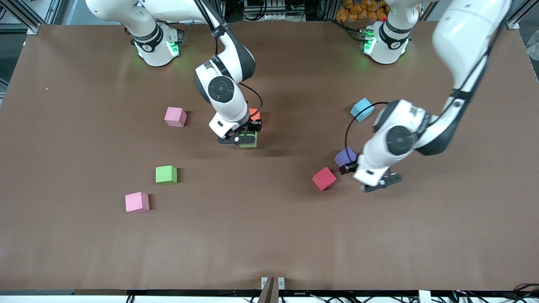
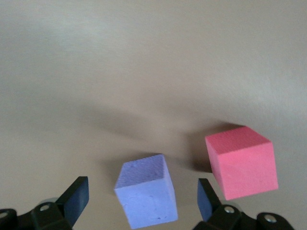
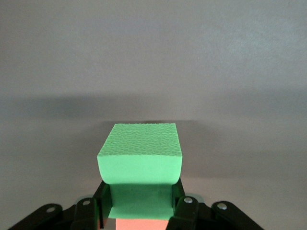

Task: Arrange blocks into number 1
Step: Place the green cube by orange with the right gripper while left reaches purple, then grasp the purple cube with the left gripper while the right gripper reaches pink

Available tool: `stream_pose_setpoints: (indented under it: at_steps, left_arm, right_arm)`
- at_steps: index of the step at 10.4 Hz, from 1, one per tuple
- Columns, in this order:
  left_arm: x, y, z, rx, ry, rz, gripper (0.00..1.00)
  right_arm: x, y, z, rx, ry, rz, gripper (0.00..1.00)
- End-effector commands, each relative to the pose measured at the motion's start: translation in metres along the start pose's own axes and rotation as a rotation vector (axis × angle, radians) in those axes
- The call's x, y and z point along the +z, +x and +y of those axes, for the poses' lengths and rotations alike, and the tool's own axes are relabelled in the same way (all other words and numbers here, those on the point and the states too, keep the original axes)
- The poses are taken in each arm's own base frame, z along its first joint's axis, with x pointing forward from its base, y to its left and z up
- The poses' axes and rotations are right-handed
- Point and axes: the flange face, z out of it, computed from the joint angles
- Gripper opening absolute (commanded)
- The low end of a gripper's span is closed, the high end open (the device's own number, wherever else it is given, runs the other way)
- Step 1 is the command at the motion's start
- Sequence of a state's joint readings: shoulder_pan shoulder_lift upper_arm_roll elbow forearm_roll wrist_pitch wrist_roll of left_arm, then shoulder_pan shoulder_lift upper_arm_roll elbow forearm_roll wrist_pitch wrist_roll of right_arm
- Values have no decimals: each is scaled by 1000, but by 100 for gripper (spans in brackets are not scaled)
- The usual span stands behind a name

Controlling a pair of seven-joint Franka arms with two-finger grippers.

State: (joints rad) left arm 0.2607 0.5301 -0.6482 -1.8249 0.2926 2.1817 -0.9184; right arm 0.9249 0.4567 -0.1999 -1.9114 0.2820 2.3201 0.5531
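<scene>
My right gripper [image 1: 247, 138] is shut on a green block [image 3: 140, 153], its sides squeezed in by the fingers. That green block [image 1: 249, 142] is held low over the table's middle, right beside the orange block [image 1: 254, 113], on the side nearer the front camera. The orange block [image 3: 139, 224] shows just under the jaws. My left gripper [image 2: 142, 197] is open and is held above the purple block [image 2: 146, 191], its fingers not yet around it. The purple block [image 1: 345, 156] lies close to the red block [image 1: 324, 178]. The red block [image 2: 242, 160] is outside the fingers.
A light blue block [image 1: 361, 109] lies toward the left arm's end. Toward the right arm's end lie a pink block [image 1: 175, 116], a green block [image 1: 166, 174] and a second pink block [image 1: 137, 202] nearest the front camera. The brown table [image 1: 269, 244] is bare elsewhere.
</scene>
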Motion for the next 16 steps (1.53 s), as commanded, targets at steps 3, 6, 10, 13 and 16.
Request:
stream_pose_setpoints:
  at_steps: [3,6,10,13,16]
  left_arm:
    - [9,-34,19,-155,6,9,100]
    - [30,-43,21,-214,51,25,100]
    - [44,-50,28,-284,36,44,100]
    - [59,-50,30,-294,33,57,100]
    - [76,-51,28,-300,54,59,100]
  right_arm:
    - [16,-18,-5,3,-8,-24,50]
    - [23,-24,-6,10,-17,-33,52]
    - [23,-23,-5,16,-18,-34,100]
    - [-38,11,40,95,42,-6,100]
    - [-91,78,153,227,12,67,100]
